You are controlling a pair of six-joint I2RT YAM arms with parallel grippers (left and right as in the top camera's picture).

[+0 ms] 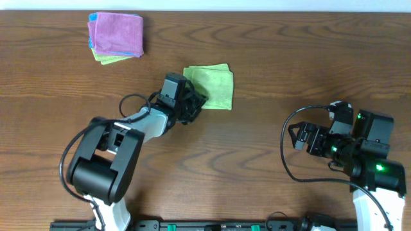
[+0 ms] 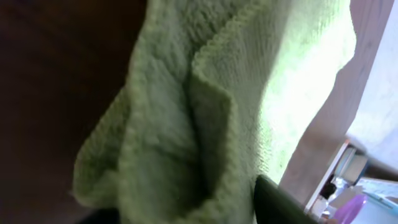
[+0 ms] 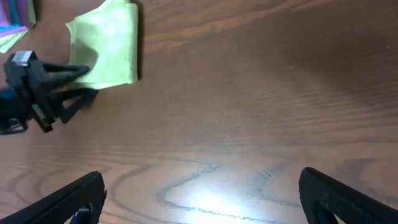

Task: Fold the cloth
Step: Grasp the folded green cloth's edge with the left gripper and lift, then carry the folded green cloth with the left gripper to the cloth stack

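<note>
Bright even light, glare patch on the table (image 3: 205, 202), the cloth (image 2: 174, 124) close-up blurred and shadowed

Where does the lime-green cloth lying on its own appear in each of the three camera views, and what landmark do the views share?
Overhead: the cloth lies just above centre, at the tip of the left gripper.
Left wrist: it fills most of the frame, bunched and very close.
Right wrist: it sits at top left.
Shared landmark: the wooden table, brown beside the cloth in every view.
</note>
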